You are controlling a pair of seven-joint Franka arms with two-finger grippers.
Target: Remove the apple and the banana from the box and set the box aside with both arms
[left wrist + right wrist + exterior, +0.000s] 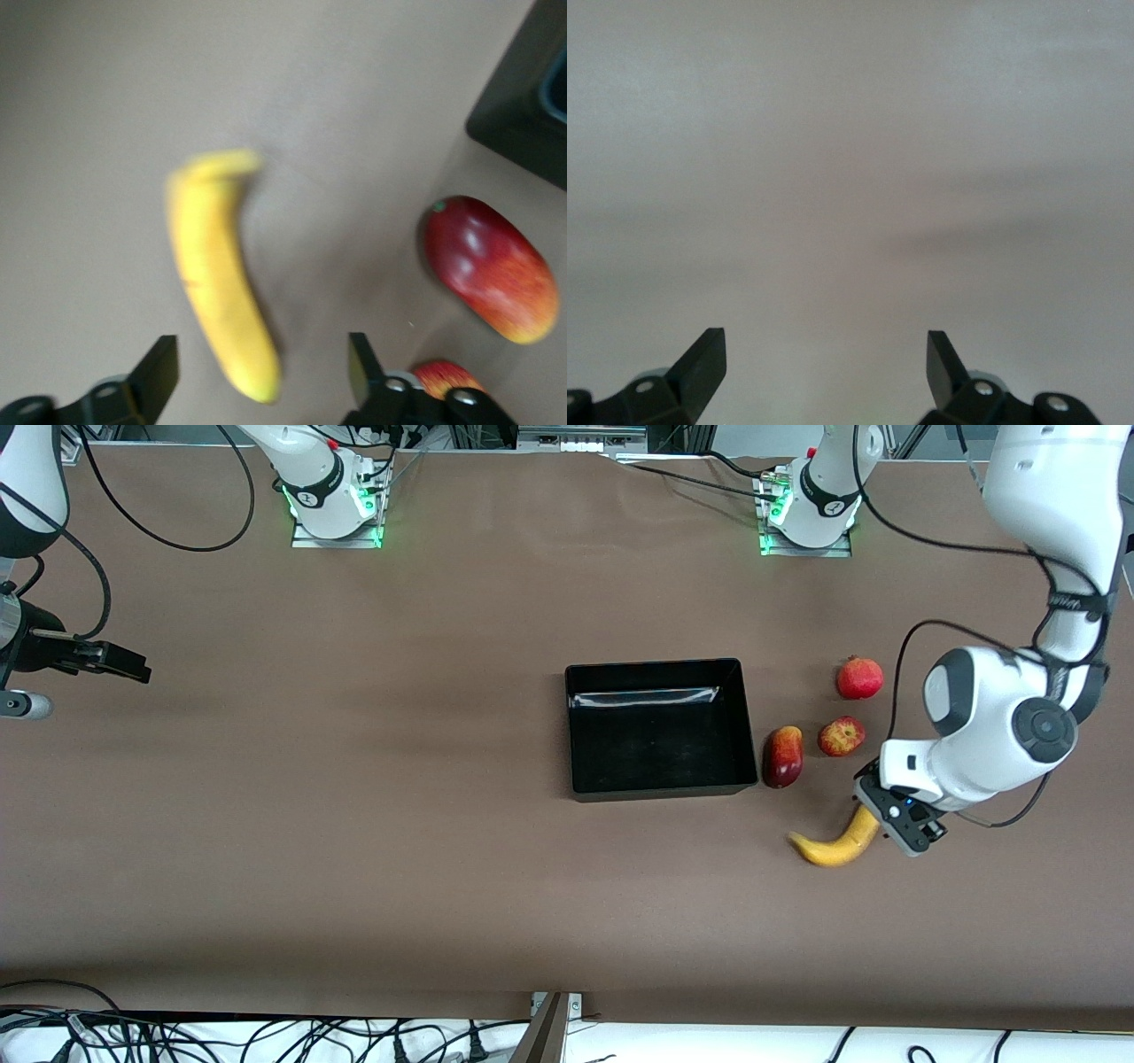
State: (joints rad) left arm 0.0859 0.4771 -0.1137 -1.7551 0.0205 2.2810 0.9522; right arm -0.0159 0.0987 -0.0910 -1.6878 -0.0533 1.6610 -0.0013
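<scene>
Banana (837,845) lies on the table near the left arm's end, left gripper (259,372) spread open over it, not gripping. Box (657,728) empty mid-table, apple (841,736) beside it. Right gripper (824,359) open, waiting at the right arm's end. Risk: the lifting fingers nudge the banana into a roll.

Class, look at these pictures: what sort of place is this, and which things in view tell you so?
Probably a robotics lab test bench: two white jointed robot arms bolted to a brown table, loose black cables along its edge, and a glossy black plastic tray beside fruit.
</scene>
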